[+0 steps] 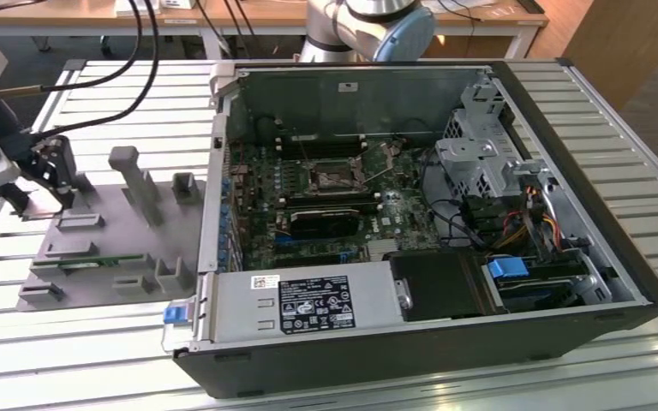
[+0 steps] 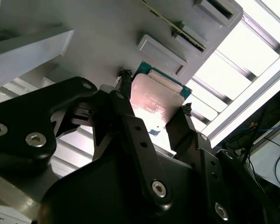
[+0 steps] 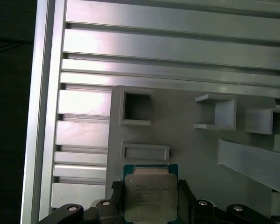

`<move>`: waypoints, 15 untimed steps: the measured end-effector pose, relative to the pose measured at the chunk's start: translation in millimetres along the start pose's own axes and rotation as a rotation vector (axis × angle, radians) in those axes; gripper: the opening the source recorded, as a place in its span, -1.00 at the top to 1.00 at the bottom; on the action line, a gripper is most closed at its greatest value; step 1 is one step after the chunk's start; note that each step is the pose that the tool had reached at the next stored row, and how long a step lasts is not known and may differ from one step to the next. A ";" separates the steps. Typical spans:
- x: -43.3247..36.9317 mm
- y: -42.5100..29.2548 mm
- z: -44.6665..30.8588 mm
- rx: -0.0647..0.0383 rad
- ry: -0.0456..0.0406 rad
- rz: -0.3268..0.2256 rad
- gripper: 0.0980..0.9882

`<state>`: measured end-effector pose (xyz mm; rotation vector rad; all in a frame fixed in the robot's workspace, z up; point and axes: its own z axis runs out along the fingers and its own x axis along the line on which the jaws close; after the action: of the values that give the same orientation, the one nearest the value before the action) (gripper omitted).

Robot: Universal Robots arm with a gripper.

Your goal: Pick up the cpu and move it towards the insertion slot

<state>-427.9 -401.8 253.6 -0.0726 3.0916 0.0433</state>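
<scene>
**Exterior view:** mounted off the arm, high and at a distance, looking obliquely down on the slatted worktop (image 1: 615, 111). It takes in the open case (image 1: 421, 364) mid-worktop. It also takes in the grey plate (image 1: 117, 240) by the worktop edge at the exterior view's left, with the gripper (image 1: 44, 195) over that plate.

**First wrist view:** close, facing straight down onto the plate (image 3: 186, 154) and the worktop (image 3: 177, 46) beside it.

**Second wrist view:** very close, looking obliquely along the gripper (image 2: 156, 93) at the plate (image 2: 98, 28) and out past the worktop edge.

**Shared field:** both wrist views cover the plate and the cpu (image 3: 149, 196) (image 2: 154, 100) clamped in the gripper.
</scene>
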 end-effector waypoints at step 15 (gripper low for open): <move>-1.5 0.8 -29.5 0.000 -0.0011 0.000 0.00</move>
<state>-427.9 -401.8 283.1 -0.0726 3.0905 0.0432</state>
